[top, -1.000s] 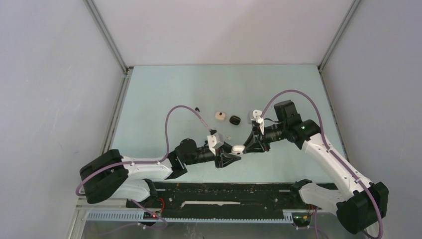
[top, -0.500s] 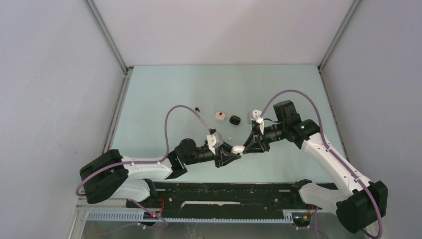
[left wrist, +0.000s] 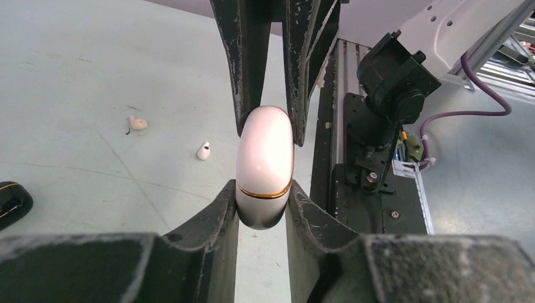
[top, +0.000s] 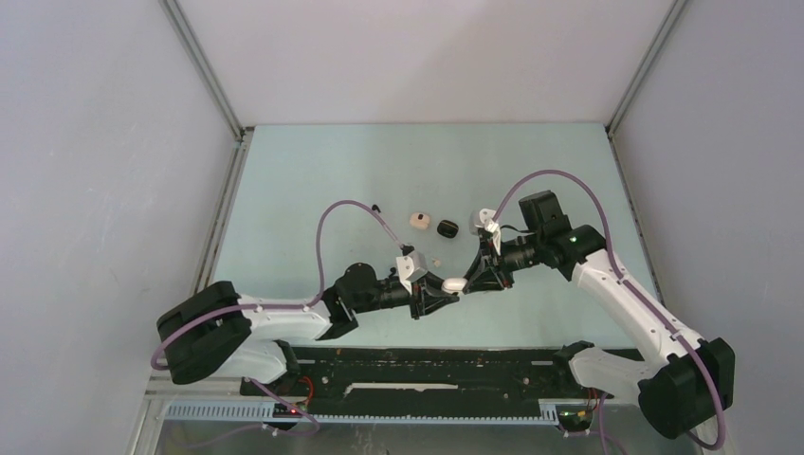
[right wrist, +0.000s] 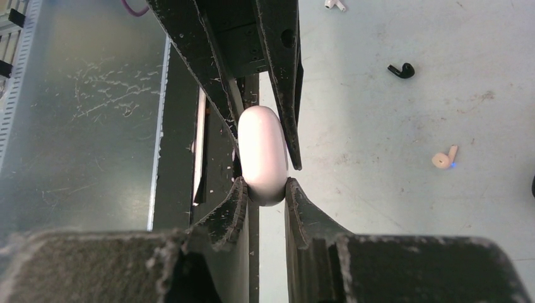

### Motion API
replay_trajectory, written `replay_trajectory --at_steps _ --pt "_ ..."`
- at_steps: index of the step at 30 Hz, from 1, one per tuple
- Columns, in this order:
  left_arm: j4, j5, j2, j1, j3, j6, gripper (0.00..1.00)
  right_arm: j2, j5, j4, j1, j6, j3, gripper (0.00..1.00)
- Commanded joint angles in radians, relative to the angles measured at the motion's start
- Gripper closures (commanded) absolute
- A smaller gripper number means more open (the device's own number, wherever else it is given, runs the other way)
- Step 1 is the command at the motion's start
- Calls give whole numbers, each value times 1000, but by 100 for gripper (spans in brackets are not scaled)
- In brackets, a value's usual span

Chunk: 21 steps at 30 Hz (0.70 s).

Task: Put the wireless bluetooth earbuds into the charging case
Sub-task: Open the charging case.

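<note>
From above, my left claw (top: 449,293) and right claw (top: 466,281) meet tip to tip near the front edge of the worktop (top: 322,171). Both are clamped on the white case (top: 454,283) between them. Just behind it lies a pale bud (top: 435,259). Farther back a beige case (top: 418,220) and a black case (top: 447,227) sit side by side, with a black bud (top: 376,208) to their left.

At my left wrist, my own fingers (left wrist: 214,221) squeeze the near end of the white case (left wrist: 265,158), below its gold seam. The right claw's fingers pinch the far end. The lid is shut. A pink bud (left wrist: 136,123) and a white bud (left wrist: 204,151) lie apart on the worktop to the left, and the black case (left wrist: 9,202) peeks in at the frame's edge.

At my right wrist, my fingers (right wrist: 233,214) grip the near end of the case (right wrist: 263,151) and the left claw's fingers hold the far end. To the right lie the black bud (right wrist: 401,69) and the pink bud (right wrist: 445,158), with the white bud (right wrist: 334,4) at the top edge.
</note>
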Motion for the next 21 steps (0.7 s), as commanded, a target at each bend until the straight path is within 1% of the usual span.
replay_trajectory --at_steps 1,2,3,11,13,15,16,19,21 --pt "84 45 23 -6 31 -12 70 11 11 38 6 21 15 94" --pt "93 37 23 -6 26 -14 64 11 12 38 6 22 15 94" --pt "102 32 21 -6 21 -14 62 10 13 38 6 22 15 94" --pt "91 25 10 -6 19 -4 62 17 17 38 8 20 15 94" --pt "93 27 12 -6 21 -3 66 17 16 37 8 20 15 94" --pt "95 34 16 -6 22 -3 73 17 17 35 8 20 15 93" --pt "96 38 19 -6 24 -3 78 18 17 32 9 18 15 91" --pt "109 50 29 -6 23 0 89 19 20 40 9 33 15 77" --pt "141 52 33 -8 12 5 94 20 24 60 7 66 15 68"
